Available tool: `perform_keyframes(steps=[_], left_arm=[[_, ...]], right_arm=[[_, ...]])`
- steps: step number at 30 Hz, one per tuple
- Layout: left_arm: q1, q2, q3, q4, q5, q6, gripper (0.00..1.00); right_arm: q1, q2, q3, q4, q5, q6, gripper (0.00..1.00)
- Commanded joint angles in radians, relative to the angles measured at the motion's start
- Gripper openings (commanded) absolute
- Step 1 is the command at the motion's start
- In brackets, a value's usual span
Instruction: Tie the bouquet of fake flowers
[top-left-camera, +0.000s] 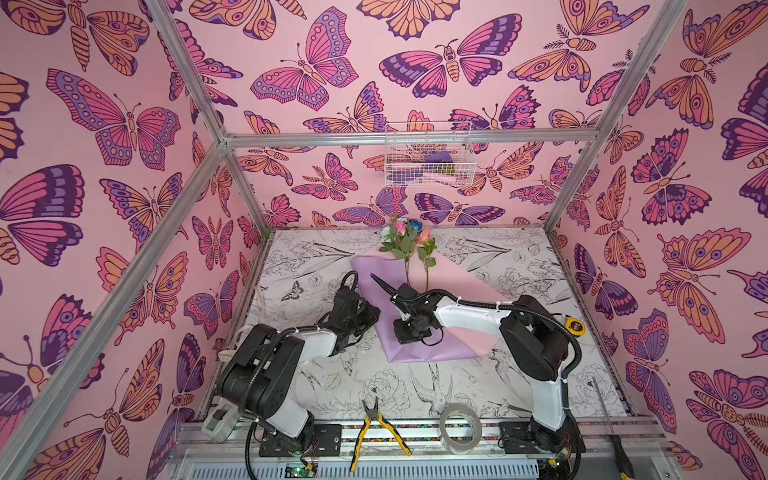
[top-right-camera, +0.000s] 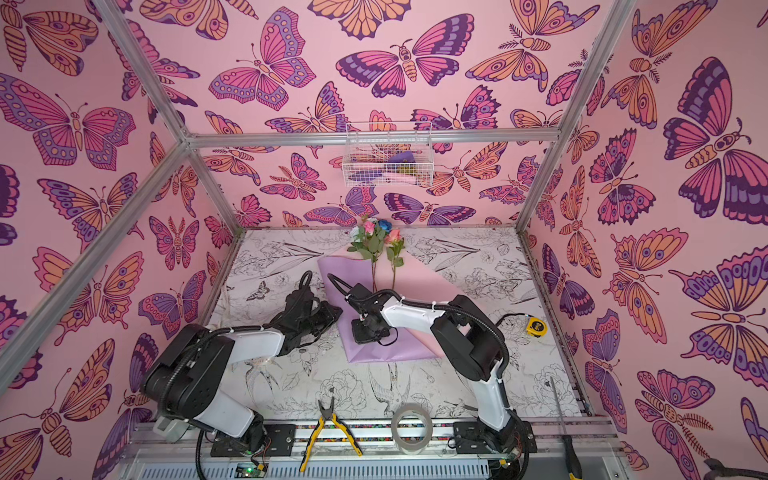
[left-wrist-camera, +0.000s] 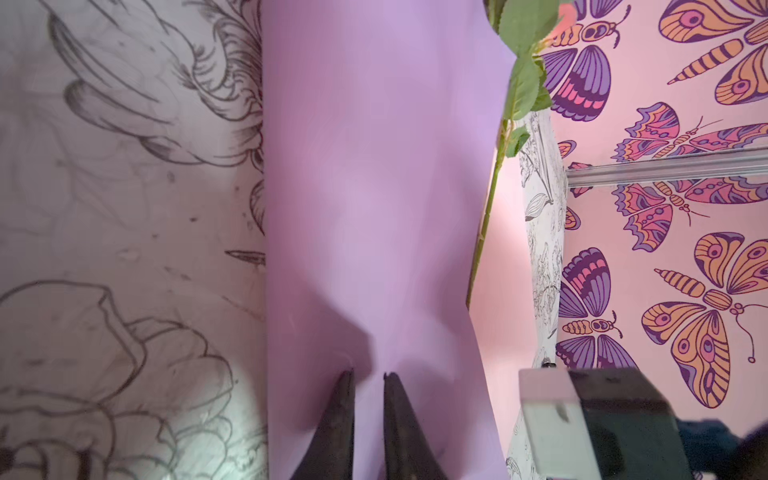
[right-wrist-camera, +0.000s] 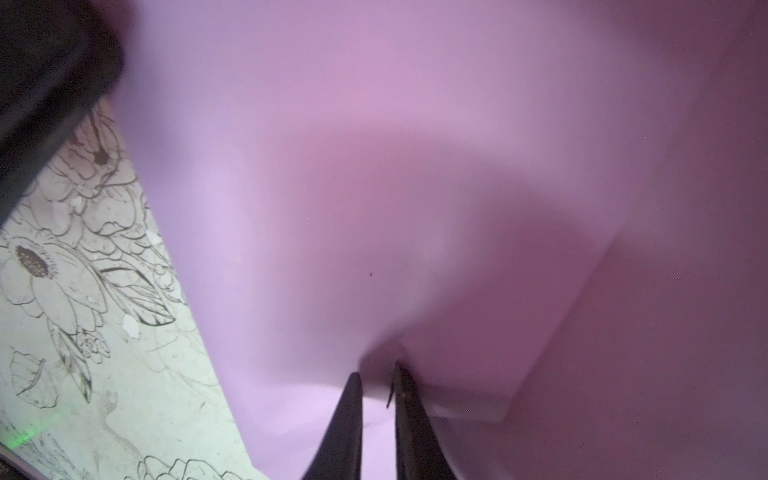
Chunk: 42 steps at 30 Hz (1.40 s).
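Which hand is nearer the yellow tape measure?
Right. The right hand is on the lilac paper, left of the tape measure; the left hand is near the paper's left edge, farther off.

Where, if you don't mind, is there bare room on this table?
Bare table lies far right between the lilac paper and the wall, far left beside the paper, and in front, before the pliers and tape roll. The middle is crowded: left arm, right arm, paper, fake flowers.

Fake flowers (top-left-camera: 405, 243): stem ends are hiding behind right arm (top-left-camera: 461, 309). Wire basket (top-left-camera: 392, 166): contents are showing too small to identify. Screwdriver (top-left-camera: 622, 455): handle is running off-frame.
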Motion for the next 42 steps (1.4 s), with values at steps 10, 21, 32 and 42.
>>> perform_keyframes(steps=[10,21,32,42], left_arm=[[0.142,0.255,0.082,0.169,0.165,-0.013,0.12],[0.284,0.357,0.246,0.049,0.178,0.035,0.13],[0.344,0.554,0.543,-0.118,0.179,0.072,0.13],[0.403,0.685,0.762,-0.283,0.159,0.103,0.13]], right_arm=[[-0.001,0.019,-0.044,-0.005,-0.034,0.032,0.17],[0.000,0.019,-0.075,0.013,-0.045,0.052,0.17],[-0.001,0.017,-0.084,0.014,-0.060,0.057,0.17],[0.000,0.026,-0.079,0.017,-0.082,0.064,0.16]])
